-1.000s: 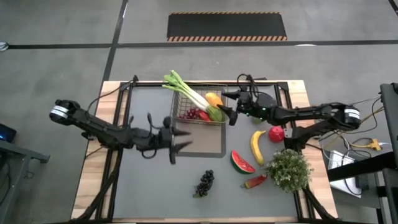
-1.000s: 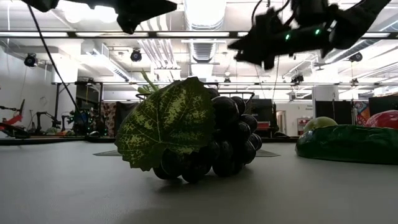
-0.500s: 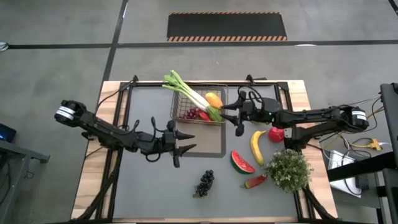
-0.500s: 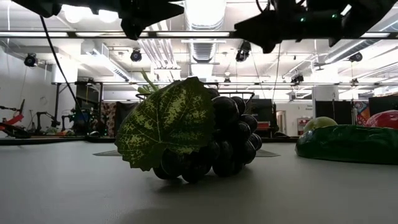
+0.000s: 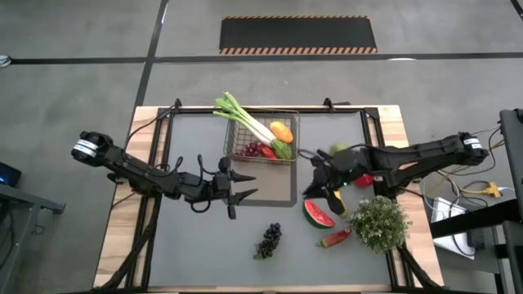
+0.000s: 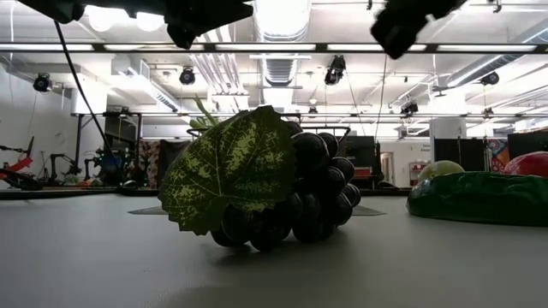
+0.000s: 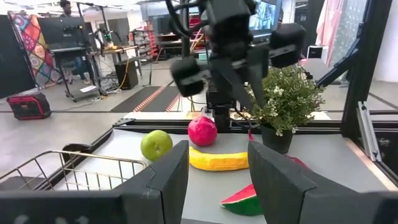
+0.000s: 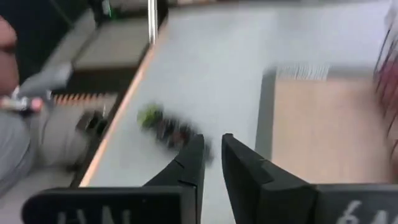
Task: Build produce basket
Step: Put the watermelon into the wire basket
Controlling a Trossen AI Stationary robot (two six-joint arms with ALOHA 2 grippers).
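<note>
Right gripper [image 5: 315, 186], fingers nearly together and empty, has swung from basket [image 5: 263, 139] to beside banana [image 5: 337, 193]; watermelon slice [image 5: 318, 214] just below. Left gripper [image 5: 245, 186] partly spread, unmoved.

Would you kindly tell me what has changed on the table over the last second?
The right gripper left the basket, swung toward the banana and narrowed its fingers, empty. The left gripper edged right, then held. All fruit stayed put.

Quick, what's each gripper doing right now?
Left gripper: open, holding nothing, beside the dark wire basket.
Right gripper: nearly shut, holding nothing.
</note>
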